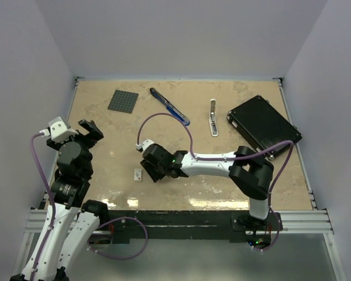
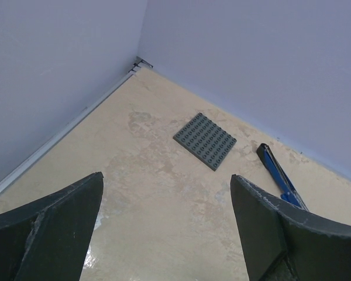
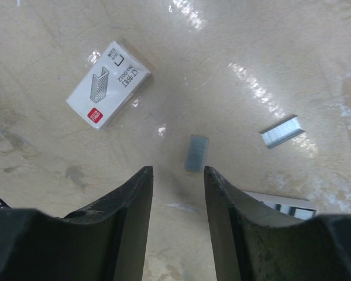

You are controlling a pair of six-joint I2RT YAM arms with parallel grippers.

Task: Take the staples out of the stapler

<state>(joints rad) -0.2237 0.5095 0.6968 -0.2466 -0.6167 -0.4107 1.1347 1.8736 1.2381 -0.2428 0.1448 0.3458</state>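
Note:
The blue and black stapler (image 1: 169, 107) lies slantwise at the back of the table, far from both arms; its tip also shows in the left wrist view (image 2: 279, 175). Two short grey strips of staples (image 3: 196, 153) (image 3: 282, 131) lie loose on the table just ahead of my right gripper (image 3: 178, 170). Its jaws are parted, with nothing between them. In the top view the right gripper (image 1: 147, 168) hangs low over the middle-left of the table. My left gripper (image 1: 92, 130) stands wide open and empty (image 2: 167, 178) at the left side.
A small white staple box (image 3: 108, 85) lies left of the loose strips (image 1: 138, 174). A grey studded plate (image 1: 123, 100) sits at the back left, a silver-white bar tool (image 1: 213, 117) at back centre, and a flat black box (image 1: 263, 126) at the right.

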